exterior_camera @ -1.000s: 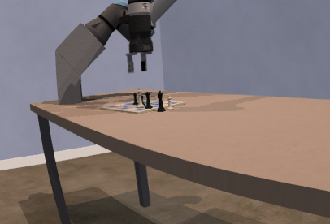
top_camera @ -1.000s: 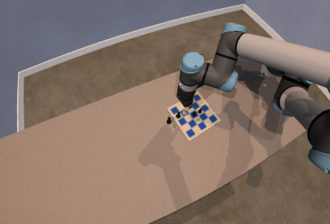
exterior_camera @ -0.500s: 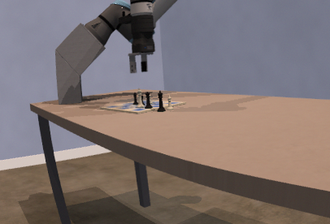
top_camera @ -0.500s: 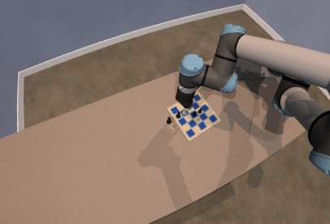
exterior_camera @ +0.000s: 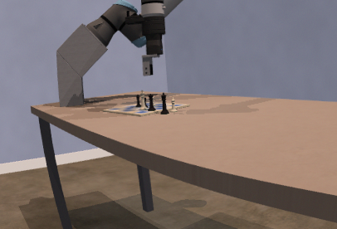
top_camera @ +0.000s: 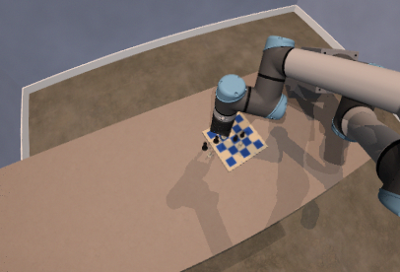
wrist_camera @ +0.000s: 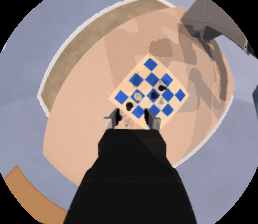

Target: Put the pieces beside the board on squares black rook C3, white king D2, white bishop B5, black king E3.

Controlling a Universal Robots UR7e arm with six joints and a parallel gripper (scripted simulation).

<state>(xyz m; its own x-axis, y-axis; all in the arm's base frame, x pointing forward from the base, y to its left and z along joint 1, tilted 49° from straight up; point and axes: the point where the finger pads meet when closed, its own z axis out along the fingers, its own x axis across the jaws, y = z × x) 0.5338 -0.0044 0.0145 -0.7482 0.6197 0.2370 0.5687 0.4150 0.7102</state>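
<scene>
The blue and cream board (top_camera: 248, 158) (exterior_camera: 123, 113) (wrist_camera: 111, 98) lies flat. A tall black piece (top_camera: 204, 146) (exterior_camera: 164, 104) stands beside it; a smaller white piece (top_camera: 210, 154) (exterior_camera: 173, 104) (wrist_camera: 128, 123) stands near that one, also off the board. On the board stand a black piece (top_camera: 216, 140) (wrist_camera: 129, 106) near the edge, a white piece (wrist_camera: 138, 96), two more black pieces (wrist_camera: 154, 95) (wrist_camera: 161, 88) and another white piece (wrist_camera: 161, 101). Their kinds are too small to tell. My gripper (exterior_camera: 148, 75) (wrist_camera: 131, 113) is open and empty, well above the pieces. Its left finger may hide the tall black piece in the wrist view.
The table (top_camera: 123, 172) (exterior_camera: 249, 137) extends far beyond the board. The arm's grey base mount (exterior_camera: 70, 83) stands at the table's end behind the board. Arm shadows fall across the table and board area. In the top view the wrist covers part of the board's far side.
</scene>
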